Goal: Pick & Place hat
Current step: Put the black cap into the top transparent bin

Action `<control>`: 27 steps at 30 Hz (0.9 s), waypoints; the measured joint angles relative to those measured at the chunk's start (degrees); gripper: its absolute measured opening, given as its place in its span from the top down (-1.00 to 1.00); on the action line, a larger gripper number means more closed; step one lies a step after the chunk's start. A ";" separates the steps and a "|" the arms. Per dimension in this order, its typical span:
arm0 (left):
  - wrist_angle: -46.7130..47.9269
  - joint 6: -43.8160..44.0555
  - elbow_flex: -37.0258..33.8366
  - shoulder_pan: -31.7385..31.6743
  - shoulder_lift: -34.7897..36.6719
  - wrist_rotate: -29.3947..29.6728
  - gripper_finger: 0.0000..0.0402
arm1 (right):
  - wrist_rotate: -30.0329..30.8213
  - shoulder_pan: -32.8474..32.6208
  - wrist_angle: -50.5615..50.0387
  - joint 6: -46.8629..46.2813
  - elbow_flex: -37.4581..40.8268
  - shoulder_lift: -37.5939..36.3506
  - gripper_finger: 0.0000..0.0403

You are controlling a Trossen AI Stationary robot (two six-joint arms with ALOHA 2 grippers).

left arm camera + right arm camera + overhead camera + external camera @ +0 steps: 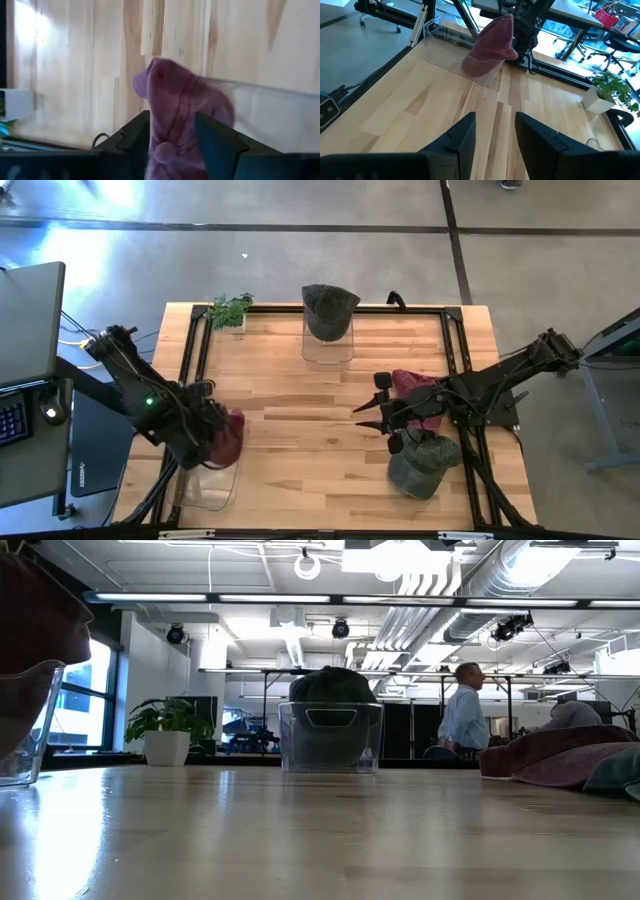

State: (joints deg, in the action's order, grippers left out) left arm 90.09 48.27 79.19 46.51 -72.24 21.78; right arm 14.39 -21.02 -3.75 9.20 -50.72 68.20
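Observation:
My left gripper [215, 428] is near the table's left near corner, part open over a maroon hat [492, 40] in a clear bin [208, 480]. The low view shows that hat [40, 610] sticking up over the bin's rim [25, 720]. My right gripper [368, 402] hangs open over bare wood right of centre, its fingers apart in its wrist view [495, 135]. Just behind it, a second maroon hat [420, 392] and a grey-green hat [425, 462] lie on the table. A dark hat [330, 308] sits in a clear bin [328, 345] at the far edge. My left gripper holds its two fingers apart over the maroon hat's crown [172, 120], close to the top button [162, 150]. The fingers come from above, slanting down. The hat is below them, sticking up out of the bin's open top; whether it touches the bin I cannot tell.
A small potted plant [232, 310] stands at the far left corner. A black frame [455, 350] runs along the table's edges. Bare wood [300, 420] lies between the two arms. A person [465, 715] stands in the room beyond the table.

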 joint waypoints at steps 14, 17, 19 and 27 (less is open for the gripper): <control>-14.65 7.20 8.18 0.01 -0.05 20.80 0.96 | -3.26 0.02 -1.43 0.25 0.02 0.00 0.34; -27.64 -4.39 8.23 -0.04 -1.01 25.81 0.93 | -2.90 0.02 -3.81 -0.51 0.02 0.00 0.34; -34.72 -11.79 8.04 -0.03 -2.30 26.61 0.92 | -1.68 0.00 -6.99 -2.45 0.02 -0.05 0.34; -58.72 -33.23 1.20 -8.49 -12.38 25.31 0.92 | 1.77 -1.47 -24.76 -14.29 0.02 -1.90 0.34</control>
State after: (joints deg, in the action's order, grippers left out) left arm 31.38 15.04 80.39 38.03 -84.62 47.09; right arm 16.16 -22.48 -28.51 -5.10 -50.70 66.31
